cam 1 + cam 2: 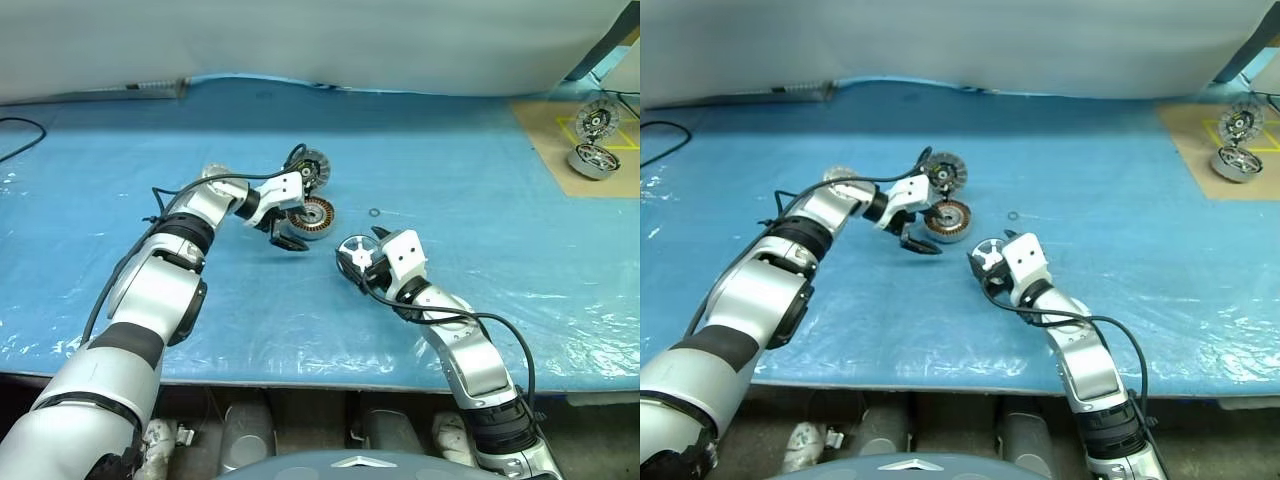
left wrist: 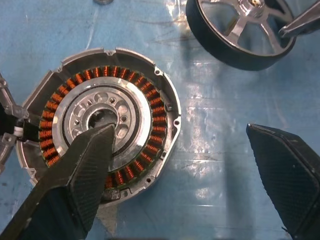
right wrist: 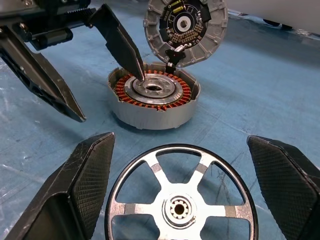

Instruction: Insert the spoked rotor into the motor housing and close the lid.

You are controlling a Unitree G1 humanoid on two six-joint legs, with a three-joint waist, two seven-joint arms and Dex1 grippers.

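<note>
The motor housing [image 3: 154, 100] sits on the blue table cover [image 1: 480, 200] near the middle of the work surface, its ring of copper windings facing up around the silver centre. The lid [image 3: 186, 29] stands tilted up at the housing's far edge, hinged open, showing a dark inner face with a round centre. The left gripper [image 1: 283, 232] hangs just over the housing with its jaws spread wide and nothing between them; in the left wrist view one black finger [image 2: 80, 180] lies across the housing's silver centre while the other finger sits off to the side above bare cover. Whether that finger touches the metal cannot be told.

The spoked rotor [image 3: 181, 195] lies flat on the cover, just beside the housing on the robot's near-right side, apart from it. The right gripper [image 1: 362, 262] rests low at the rotor, jaws fully parted, one finger [image 3: 75, 190] on each side of the dark rim, not clamped on it.

Far off at the right, on a brown board [image 1: 560, 140], lie two more motor parts [image 1: 595, 145]
</note>
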